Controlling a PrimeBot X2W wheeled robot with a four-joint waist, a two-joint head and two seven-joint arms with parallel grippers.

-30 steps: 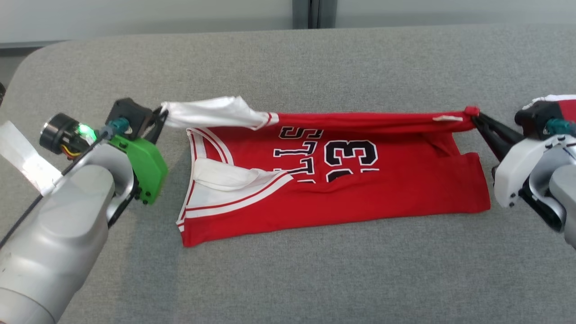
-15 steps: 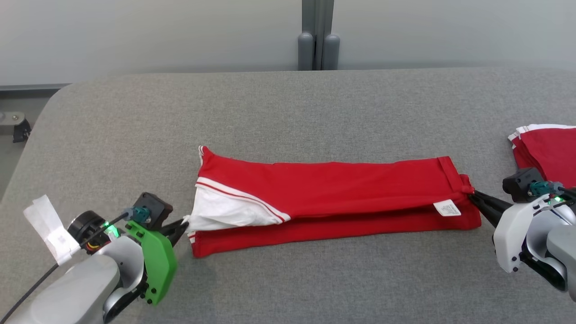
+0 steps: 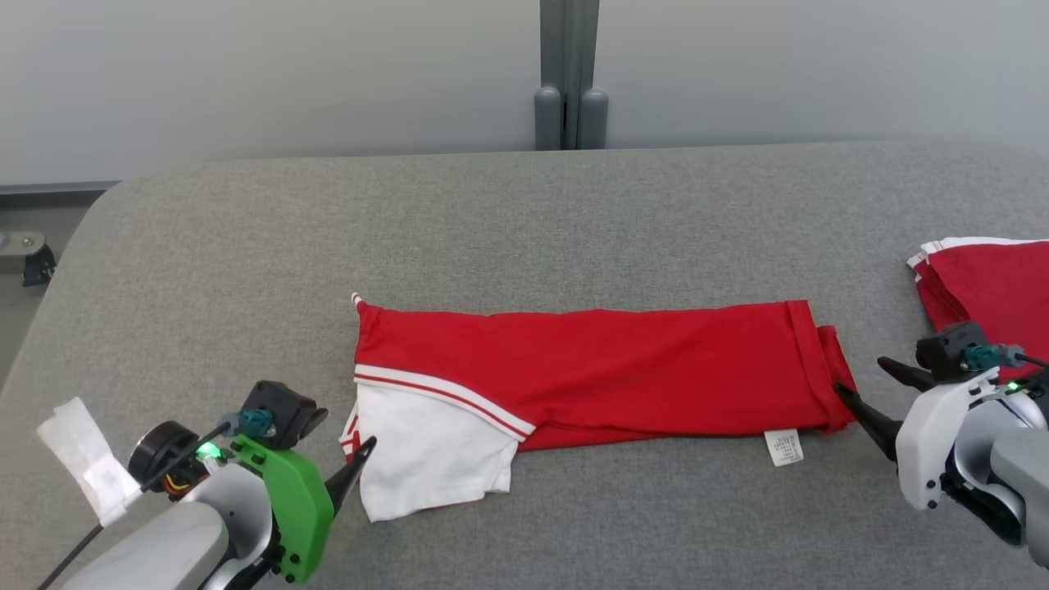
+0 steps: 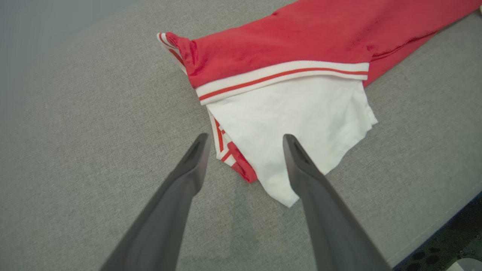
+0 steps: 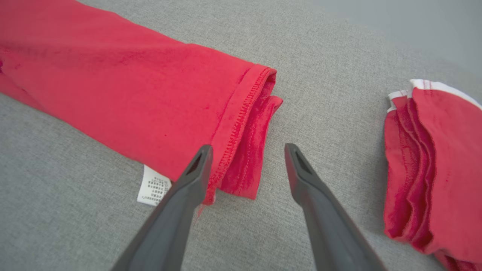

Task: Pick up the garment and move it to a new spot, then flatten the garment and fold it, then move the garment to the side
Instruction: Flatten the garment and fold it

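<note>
The red garment (image 3: 623, 369) lies folded in a long strip on the grey counter (image 3: 574, 213). The left gripper (image 4: 244, 138) at its white end and the right gripper (image 5: 248, 147) at its hemmed end both have their jaws spread, holding nothing.

Silver-grey arms (image 3: 156, 553) with green left wrist cover (image 3: 287, 508), white right wrist cover (image 3: 930, 442), dark tapered fingers (image 4: 180, 195).

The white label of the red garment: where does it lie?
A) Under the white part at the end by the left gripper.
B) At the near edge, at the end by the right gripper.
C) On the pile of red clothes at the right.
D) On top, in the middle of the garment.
B: the label sticks out on the table from the near edge of the garment, close to the right gripper.
</note>
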